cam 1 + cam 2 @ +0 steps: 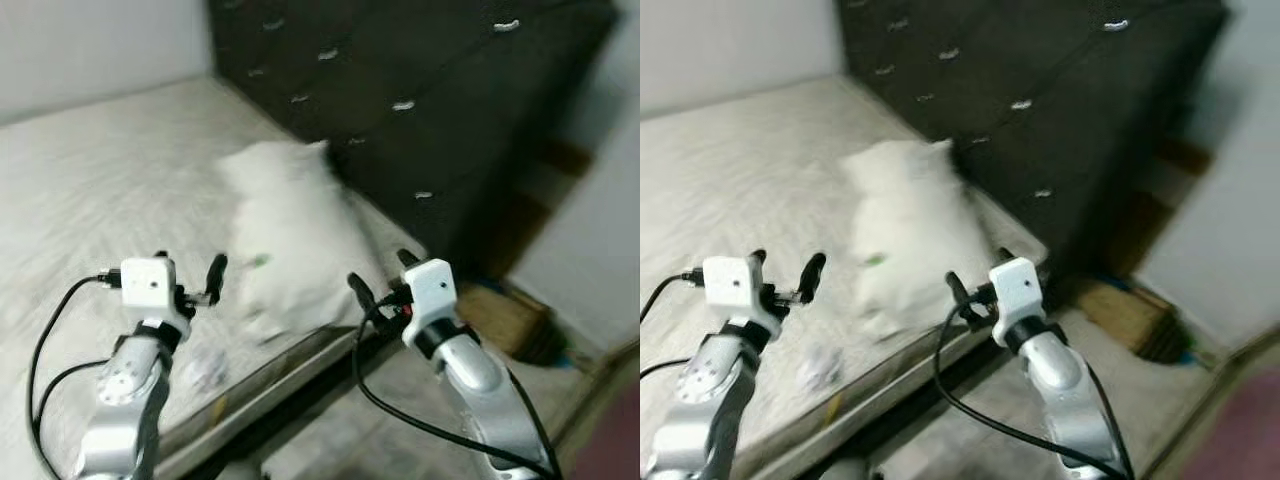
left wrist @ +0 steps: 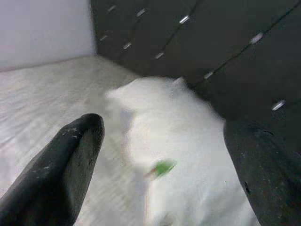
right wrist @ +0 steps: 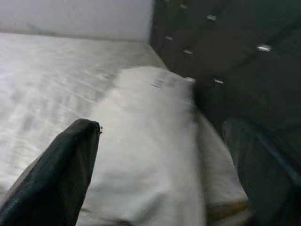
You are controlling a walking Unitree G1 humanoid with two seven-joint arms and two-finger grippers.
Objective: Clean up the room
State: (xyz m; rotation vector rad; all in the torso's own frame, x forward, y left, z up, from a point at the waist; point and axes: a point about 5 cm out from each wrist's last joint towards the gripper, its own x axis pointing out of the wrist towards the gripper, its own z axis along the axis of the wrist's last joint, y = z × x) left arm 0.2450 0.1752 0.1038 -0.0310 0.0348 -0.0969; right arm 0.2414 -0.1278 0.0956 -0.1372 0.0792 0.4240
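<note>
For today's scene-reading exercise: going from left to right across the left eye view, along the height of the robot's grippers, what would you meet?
Mattress → left gripper → white pillow → right gripper → cardboard box on the floor → white wall.

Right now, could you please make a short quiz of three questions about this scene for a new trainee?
1. True or false: the white pillow lies on the floor.
2. What dark thing stands behind the pillow? A) curtain B) headboard C) door
3. How do the fingers of the left gripper and the right gripper stand?

Key: 1 false, it lies on the bed. 2 B. 3 Both open, holding nothing.
</note>
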